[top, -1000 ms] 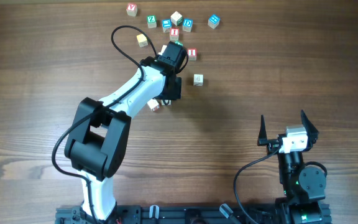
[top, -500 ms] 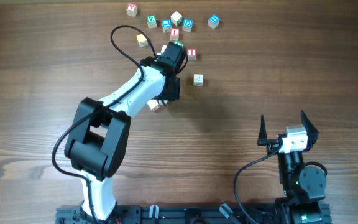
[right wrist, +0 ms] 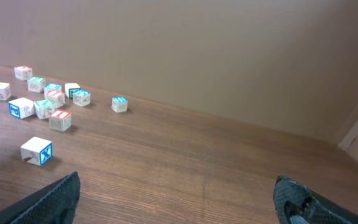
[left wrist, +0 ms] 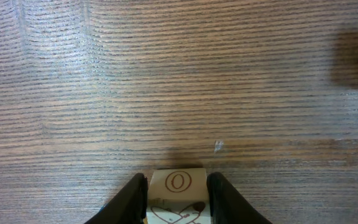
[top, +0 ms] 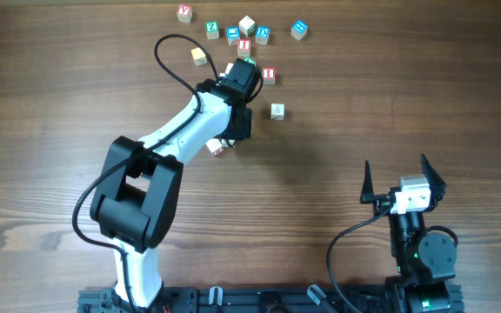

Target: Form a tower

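Nothing looks to have moved over the last second; both arms and every cube sit where they were. The left gripper (left wrist: 178, 179) reaches out over the far middle of the table (top: 407, 96). Its two dark fingers (left wrist: 135, 194) press against the sides of a pale cube marked "O" (left wrist: 178, 200), so the jaws are clamped on it. The cube is low over the wood, though I can't tell whether it touches.

No tower stands just beyond that wrist, in the far cluster. Loose letter cubes (top: 298, 29) lie scattered there, some nearly touching, with a couple strung out to the near right of the cluster.

The right gripper (top: 396, 169) sits well apart from all this at the near right of the table, its jaws spread wide.
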`<control>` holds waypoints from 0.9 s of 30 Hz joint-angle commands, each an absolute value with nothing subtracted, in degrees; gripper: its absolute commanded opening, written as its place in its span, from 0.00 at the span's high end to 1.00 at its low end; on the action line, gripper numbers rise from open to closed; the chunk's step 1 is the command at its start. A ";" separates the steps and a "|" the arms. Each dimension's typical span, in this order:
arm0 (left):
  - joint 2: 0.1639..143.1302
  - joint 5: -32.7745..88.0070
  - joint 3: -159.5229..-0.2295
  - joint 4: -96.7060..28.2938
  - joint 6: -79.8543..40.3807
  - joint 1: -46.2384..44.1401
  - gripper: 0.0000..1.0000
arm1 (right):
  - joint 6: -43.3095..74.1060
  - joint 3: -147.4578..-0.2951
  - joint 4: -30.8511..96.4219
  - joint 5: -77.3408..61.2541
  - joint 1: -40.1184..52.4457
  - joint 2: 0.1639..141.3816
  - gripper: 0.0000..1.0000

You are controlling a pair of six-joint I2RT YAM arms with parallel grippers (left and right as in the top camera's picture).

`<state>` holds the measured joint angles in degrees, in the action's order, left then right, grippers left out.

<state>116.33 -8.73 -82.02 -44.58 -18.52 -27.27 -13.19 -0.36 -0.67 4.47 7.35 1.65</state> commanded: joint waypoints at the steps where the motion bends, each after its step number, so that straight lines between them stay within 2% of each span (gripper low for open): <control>1: 116.38 -7.55 -81.56 -44.58 -18.31 -27.27 0.69 | -13.52 -0.30 -0.78 3.55 7.55 1.41 0.00; 27: 116.38 -4.93 -81.56 -44.60 -18.24 -27.27 0.69 | -13.52 -0.30 -0.78 3.55 7.55 1.41 0.00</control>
